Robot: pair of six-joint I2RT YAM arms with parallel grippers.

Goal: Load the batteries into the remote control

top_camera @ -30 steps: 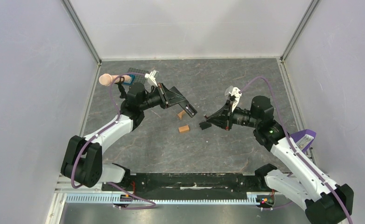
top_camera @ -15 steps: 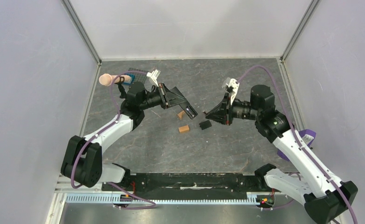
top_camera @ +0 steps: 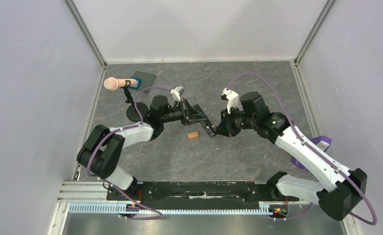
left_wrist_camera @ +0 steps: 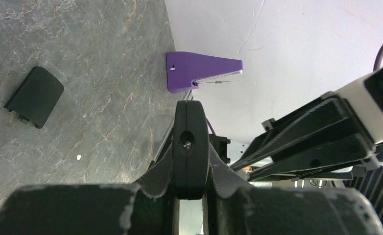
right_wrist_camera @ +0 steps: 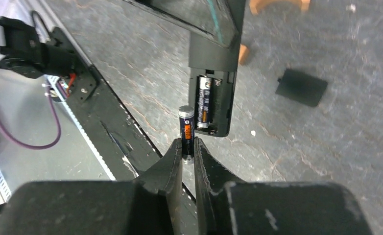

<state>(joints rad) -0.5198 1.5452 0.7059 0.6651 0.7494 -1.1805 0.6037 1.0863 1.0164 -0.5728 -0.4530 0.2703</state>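
Battery (right_wrist_camera: 186, 128) pinched by its lower end in the right hand (right_wrist_camera: 188, 149), its top just beside the remote control (right_wrist_camera: 211, 54). That remote sits clamped in the left hand (left_wrist_camera: 190, 169), mid-counter (right_wrist_camera: 351, 147), between the two arms. Compartment open, one cell (right_wrist_camera: 203, 105) already seated inside. Black cover (right_wrist_camera: 301, 87) lies flat on the counter, apart from the remote; an orange block (top_camera: 193, 135) rests nearby.

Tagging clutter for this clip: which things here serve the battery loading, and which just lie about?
Job: remote control, held battery, seated battery, black cover (likely).
Lying about: orange block, purple wedge, pink cylinder, grey plate.
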